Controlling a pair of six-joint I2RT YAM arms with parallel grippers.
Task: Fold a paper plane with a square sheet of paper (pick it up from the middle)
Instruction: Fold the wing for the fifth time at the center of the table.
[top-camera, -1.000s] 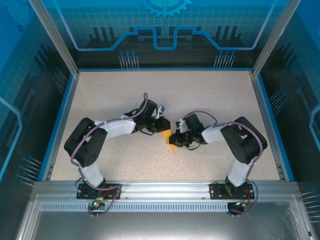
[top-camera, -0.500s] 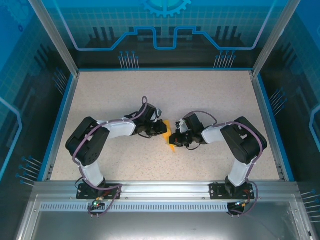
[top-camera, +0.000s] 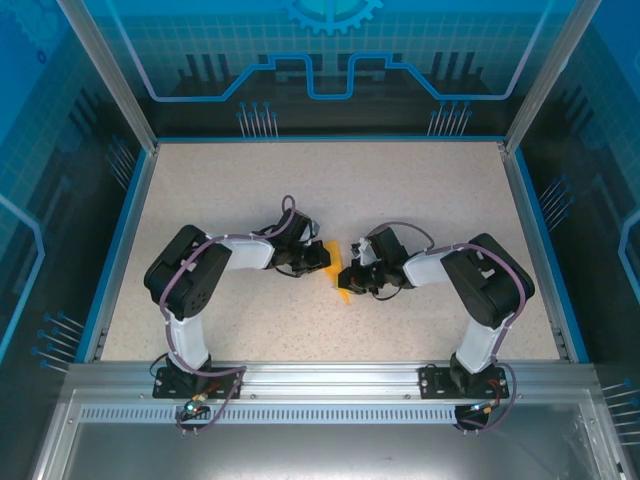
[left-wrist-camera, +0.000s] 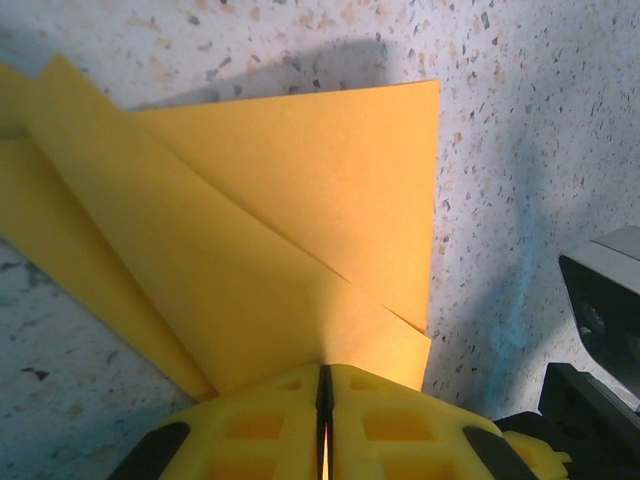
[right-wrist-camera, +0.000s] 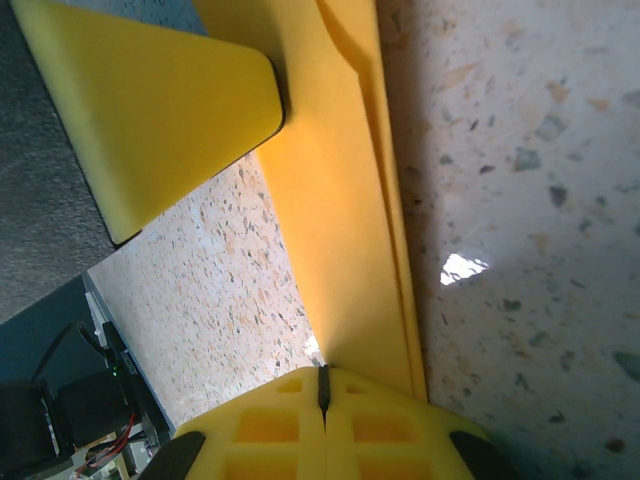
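Note:
The orange-yellow sheet of paper (top-camera: 343, 291) lies partly folded at the table's middle, between both grippers. In the left wrist view the paper (left-wrist-camera: 280, 240) shows overlapping angled flaps with diagonal creases. My left gripper (left-wrist-camera: 324, 372) is shut on its near edge. From the right wrist the paper (right-wrist-camera: 345, 230) runs away as a long layered strip, and my right gripper (right-wrist-camera: 322, 378) is shut on its end. From above, the left gripper (top-camera: 322, 256) and the right gripper (top-camera: 348, 272) face each other, almost touching.
One yellow finger of the left gripper (right-wrist-camera: 150, 100) is at the right wrist view's upper left. The right gripper's grey-black body (left-wrist-camera: 600, 310) stands close at the right of the left wrist view. Speckled tabletop (top-camera: 330, 180) spreads to blue walls at the back and sides.
The left wrist has dropped lower and turned toward the paper, and its jaws have closed on the paper's edge. The right arm has held still.

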